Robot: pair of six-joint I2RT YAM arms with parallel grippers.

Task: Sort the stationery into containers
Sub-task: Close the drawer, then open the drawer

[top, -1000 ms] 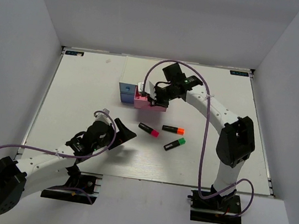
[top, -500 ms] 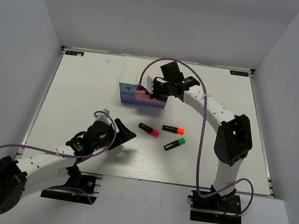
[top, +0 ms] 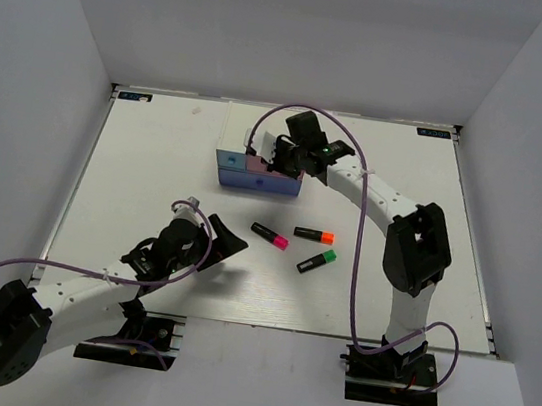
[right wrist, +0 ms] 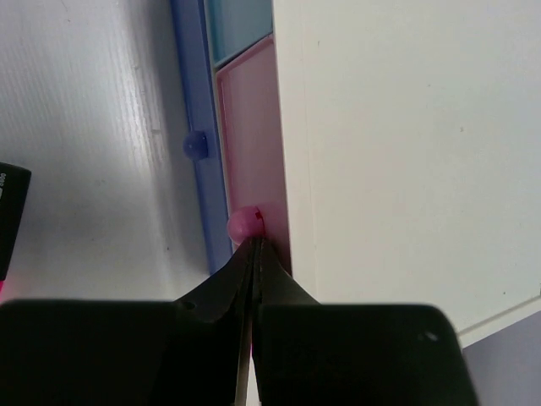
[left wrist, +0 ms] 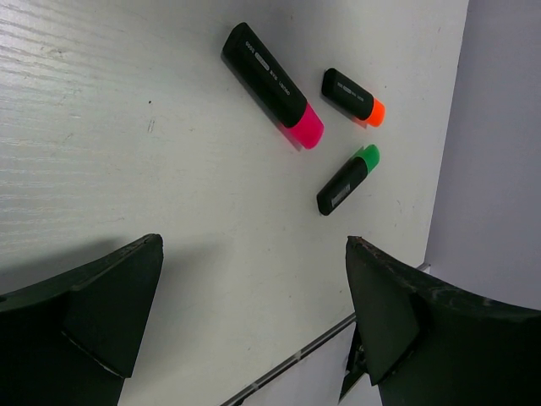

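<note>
The white chest [top: 258,149] stands at the back middle, its light blue [top: 230,160], pink [top: 259,167] and wide dark blue [top: 254,182] drawers all pushed in. My right gripper [top: 278,167] is shut, its tips touching the pink drawer's knob [right wrist: 243,223]; in the wrist view the gripper [right wrist: 255,241] sits beside the chest's white wall [right wrist: 397,152]. Pink-capped [top: 269,235], orange-capped [top: 314,234] and green-capped [top: 315,261] highlighters lie on the table. My left gripper [top: 227,242] is open and empty, near them [left wrist: 254,245]. The lilac and pinkish-red blocks are hidden.
The left wrist view shows the pink [left wrist: 273,86], orange [left wrist: 353,96] and green [left wrist: 347,180] highlighters ahead, with the table's edge just beyond. The dark blue drawer's knob [right wrist: 195,145] shows in the right wrist view. Grey walls enclose the table.
The pink drawer, pulled out a second ago, has slid back into the chest as my right gripper moved toward it. The left arm has not moved.
</note>
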